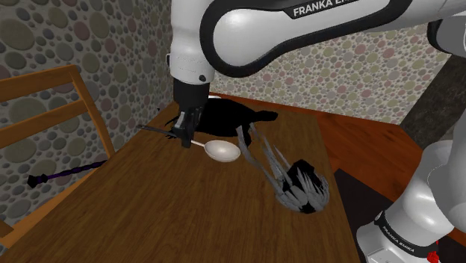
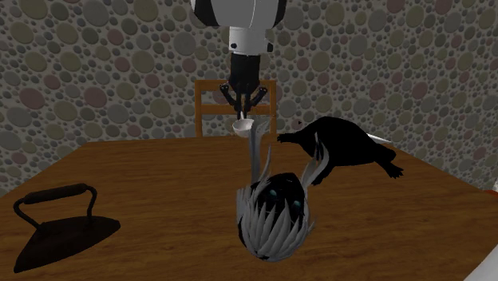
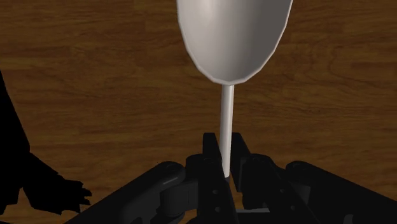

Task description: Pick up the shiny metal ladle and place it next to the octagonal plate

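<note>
Ladle (image 3: 232,38), pale and smooth, is pinched by the middle of its handle between the two fingers of the black gripper (image 3: 225,170), its bowl pointing away from the hand. It hangs over the brown wooden table (image 1: 149,217), near a black turtle-shaped figure (image 2: 343,144).

Wooden table (image 1: 149,213) bears black turtle (image 2: 351,148), iron (image 2: 60,227) and feathery bundle (image 2: 275,217).
</note>
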`<state>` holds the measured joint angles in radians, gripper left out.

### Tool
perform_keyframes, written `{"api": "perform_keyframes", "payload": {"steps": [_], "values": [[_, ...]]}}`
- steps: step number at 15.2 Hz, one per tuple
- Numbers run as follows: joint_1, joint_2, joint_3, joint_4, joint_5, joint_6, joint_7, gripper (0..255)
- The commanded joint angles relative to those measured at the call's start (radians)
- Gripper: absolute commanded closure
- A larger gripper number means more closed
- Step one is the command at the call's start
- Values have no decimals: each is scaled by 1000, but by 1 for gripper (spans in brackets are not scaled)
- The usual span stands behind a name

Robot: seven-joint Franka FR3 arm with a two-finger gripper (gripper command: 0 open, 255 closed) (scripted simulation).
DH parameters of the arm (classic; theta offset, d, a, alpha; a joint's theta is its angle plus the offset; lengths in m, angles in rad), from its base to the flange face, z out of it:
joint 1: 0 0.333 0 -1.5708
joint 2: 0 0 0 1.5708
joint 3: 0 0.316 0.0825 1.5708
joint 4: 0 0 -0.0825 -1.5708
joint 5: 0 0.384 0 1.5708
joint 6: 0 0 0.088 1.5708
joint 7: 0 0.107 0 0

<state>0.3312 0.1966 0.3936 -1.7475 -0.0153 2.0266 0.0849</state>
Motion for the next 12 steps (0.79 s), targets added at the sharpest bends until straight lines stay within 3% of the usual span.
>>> {"api": "perform_keyframes", "payload": {"steps": [1, 12], "values": [[-15, -13, -7, -3, 9, -10, -25, 255], [-171, -95, -107, -94, 77, -11, -301, 255]]}}
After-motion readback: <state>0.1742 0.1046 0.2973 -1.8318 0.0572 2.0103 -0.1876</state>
